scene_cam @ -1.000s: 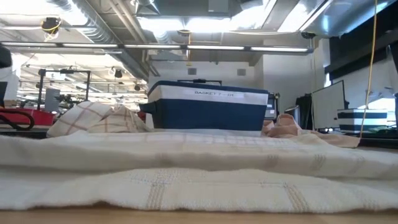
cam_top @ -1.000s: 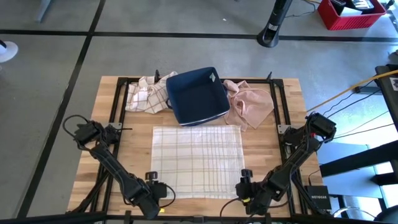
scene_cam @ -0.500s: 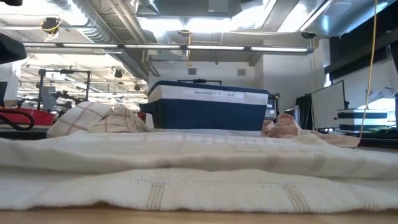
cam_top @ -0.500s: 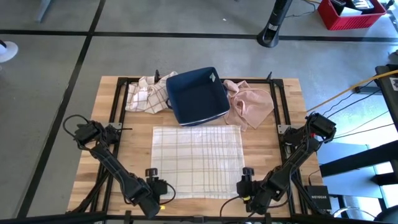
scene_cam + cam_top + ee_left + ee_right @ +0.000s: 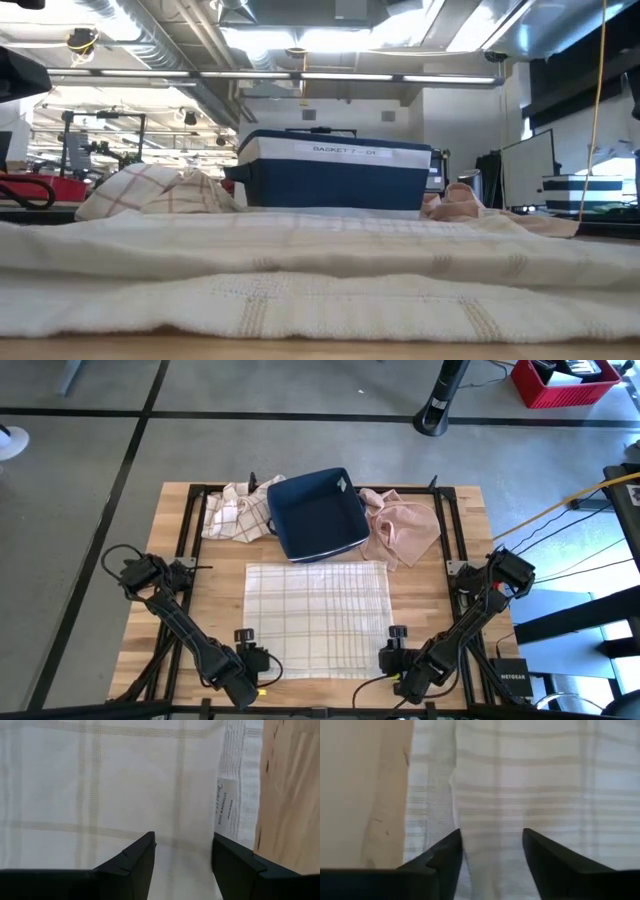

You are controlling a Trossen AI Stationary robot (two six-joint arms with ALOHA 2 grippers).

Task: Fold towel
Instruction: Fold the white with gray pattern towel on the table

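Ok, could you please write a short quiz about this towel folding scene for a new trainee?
1. True or false: the plaid towel lies folded in half on the table.
2. What sits right behind the towel? A) blue basket B) red crate C) monitor
3. Over which towel corners are the left gripper and right gripper poised?

Key:
1. True.
2. A, the blue basket.
3. The two near corners, each gripper open, towel between the fingers.
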